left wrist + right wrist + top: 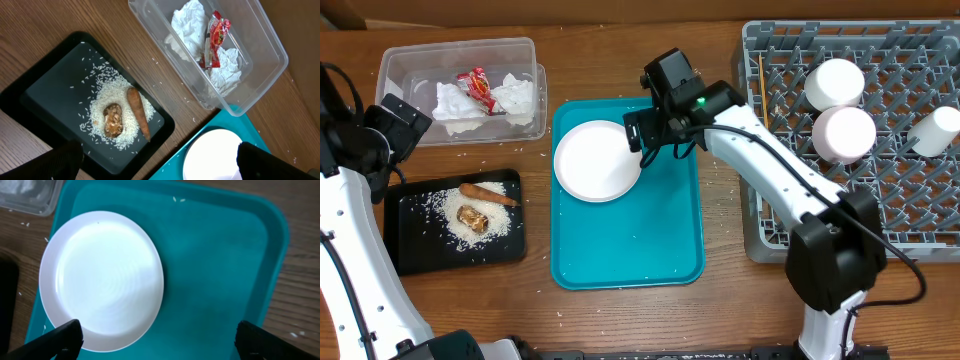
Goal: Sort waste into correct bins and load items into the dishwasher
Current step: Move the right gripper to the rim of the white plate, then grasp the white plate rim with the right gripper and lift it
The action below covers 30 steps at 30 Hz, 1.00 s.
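A round white plate lies on the teal tray; it also shows in the right wrist view and the left wrist view. My right gripper is open and empty, hovering over the plate's right edge. The clear tub holds white napkins and the red-and-silver wrapper. The black tray holds rice, the brown-orange stick and the brown lump. My left gripper is open and empty between tub and black tray. The grey rack holds white dishes and a thin wooden stick.
Loose rice grains lie scattered on the wooden table around the black tray and the tub. The right arm stretches from the front edge across the teal tray's right side and the rack's left rim.
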Available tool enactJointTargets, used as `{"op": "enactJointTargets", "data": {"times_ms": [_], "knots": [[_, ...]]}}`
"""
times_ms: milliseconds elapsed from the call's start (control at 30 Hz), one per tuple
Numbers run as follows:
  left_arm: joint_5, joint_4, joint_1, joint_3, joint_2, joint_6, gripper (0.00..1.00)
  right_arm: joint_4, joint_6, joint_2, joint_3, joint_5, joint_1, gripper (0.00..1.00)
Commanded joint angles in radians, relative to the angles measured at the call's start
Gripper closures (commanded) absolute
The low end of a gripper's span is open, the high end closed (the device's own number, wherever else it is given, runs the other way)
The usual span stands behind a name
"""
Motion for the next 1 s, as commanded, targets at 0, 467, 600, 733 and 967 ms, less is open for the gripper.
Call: {"op": "enactJointTargets", "data": {"times_ms": [0, 467, 600, 733, 967], "knots": [[-0.004, -0.002, 0.004, 0.019, -0.007, -0.02, 0.0, 0.012, 0.023, 0.045, 0.031, -0.081, -0.001, 0.0], [-0.004, -0.002, 0.004, 0.019, -0.006, -0.02, 0.0, 0.024, 0.06, 0.164, 0.026, -0.08, 0.011, 0.0], [-0.004, -0.002, 0.004, 0.019, -0.006, -0.02, 0.0, 0.024, 0.148, 0.188, 0.026, -0.037, 0.034, 0.0], [-0.004, -0.002, 0.004, 0.019, -0.007, -0.02, 0.0, 0.024, 0.174, 0.233, 0.026, 0.063, 0.071, 0.0], [-0.004, -0.002, 0.004, 0.019, -0.006, -0.02, 0.0, 0.021, 0.208, 0.25, 0.026, 0.169, 0.135, 0.27]]}}
